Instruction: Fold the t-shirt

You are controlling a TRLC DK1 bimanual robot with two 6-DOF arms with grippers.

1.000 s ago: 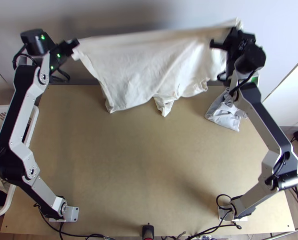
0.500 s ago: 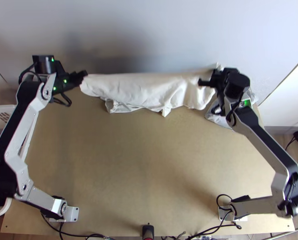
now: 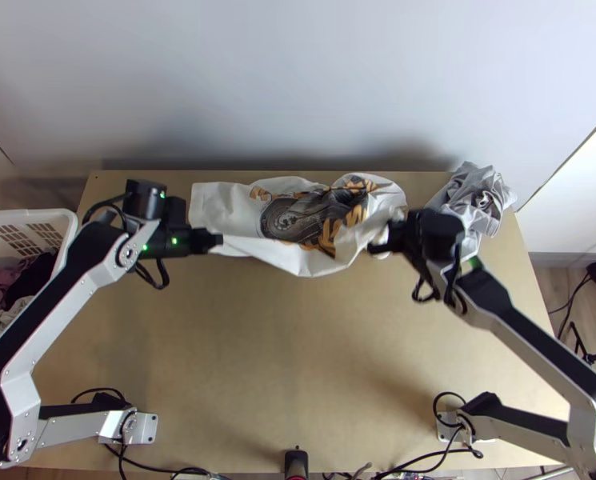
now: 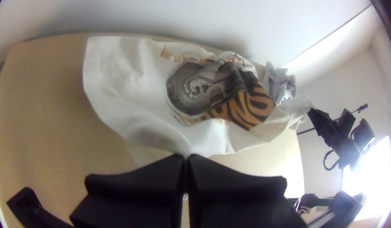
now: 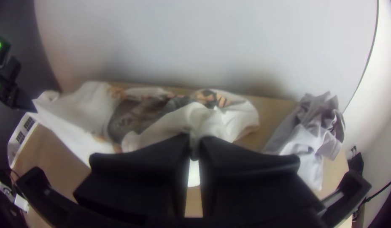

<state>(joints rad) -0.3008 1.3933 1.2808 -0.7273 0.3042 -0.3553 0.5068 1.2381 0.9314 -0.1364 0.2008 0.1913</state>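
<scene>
Since the left gripper (image 4: 186, 156) and right gripper (image 5: 194, 142) are both pinched tight on the rumpled white printed t-shirt (image 3: 234, 204) along the table's far side (image 3: 126, 188), I'd guess it's spreading time, so smooth it flat before folding.

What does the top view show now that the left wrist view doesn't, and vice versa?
Top view: left arm's base, green lights on that arm.

Left wrist view: seam where the left gripper closes on the T-shirt; bright glare beyond the table.

Both: printed white T-shirt, grey cloth bunched beside it, right gripper at the shirt.
</scene>
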